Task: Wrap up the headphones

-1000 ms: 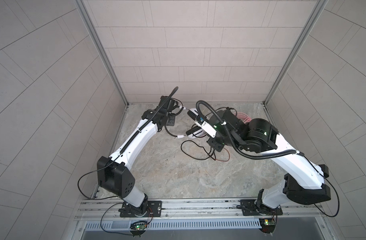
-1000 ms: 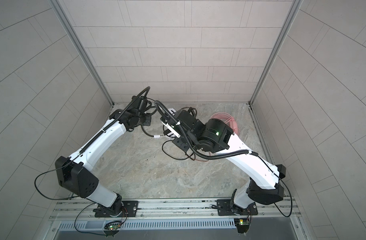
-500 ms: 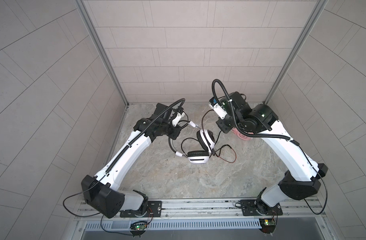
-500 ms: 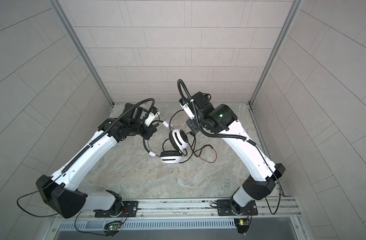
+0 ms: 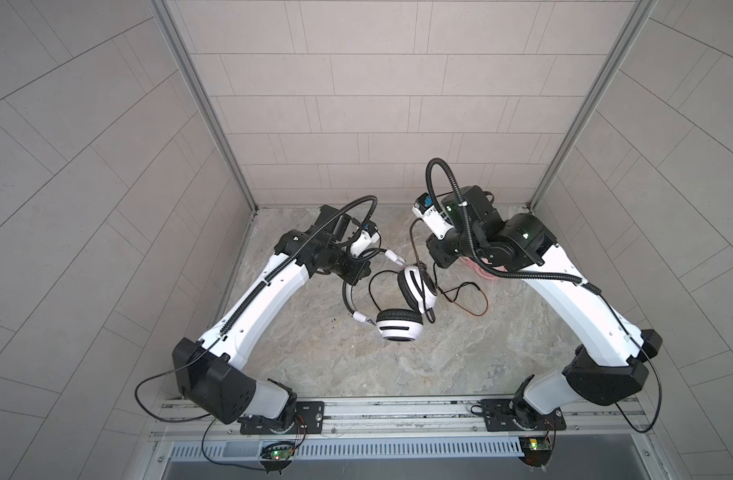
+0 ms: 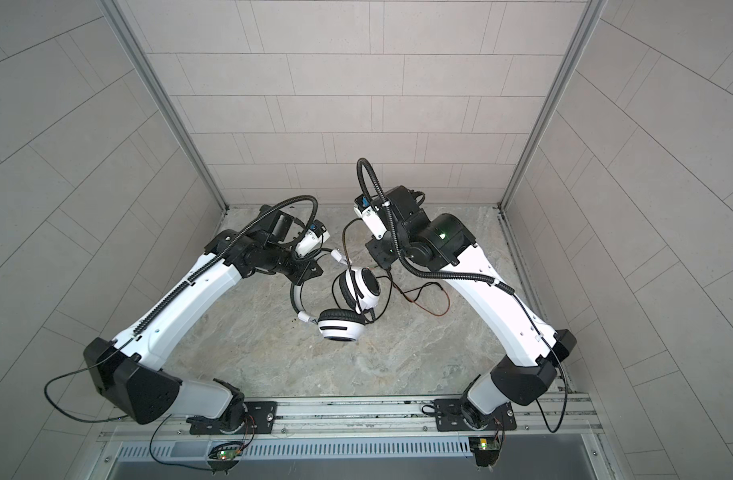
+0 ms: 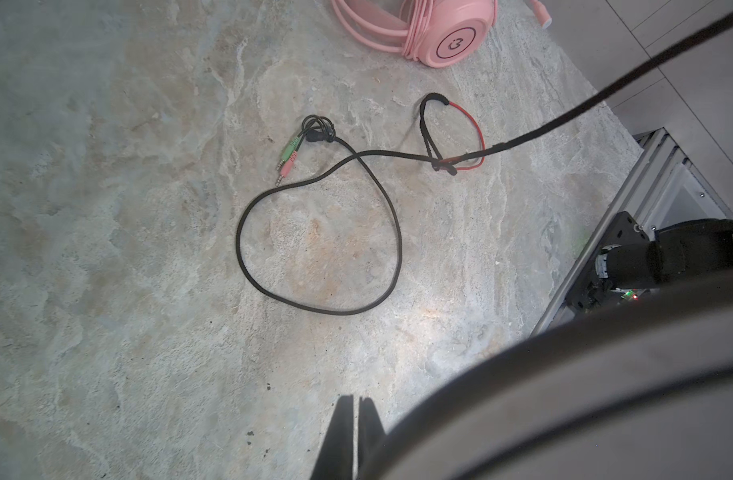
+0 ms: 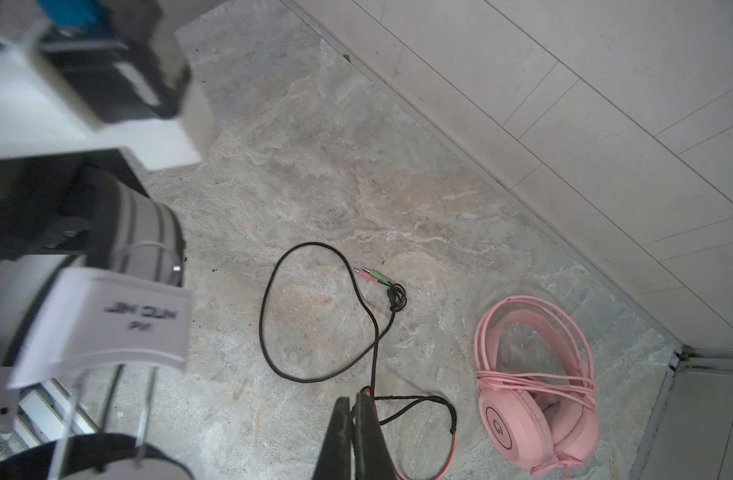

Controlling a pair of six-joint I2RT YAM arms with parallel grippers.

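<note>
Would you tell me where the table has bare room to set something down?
The front half of the table is bare, from the white headphones to the front rail. It is crowded farther back: the black cable sprawls across the middle and right, and the pink headphones lie at the back right.

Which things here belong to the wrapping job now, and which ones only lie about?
In the job:
white headphones, held by the left gripper
black cable, pinched by the right gripper

Lying about:
pink headphones, cable already wound round them, untouched
</note>
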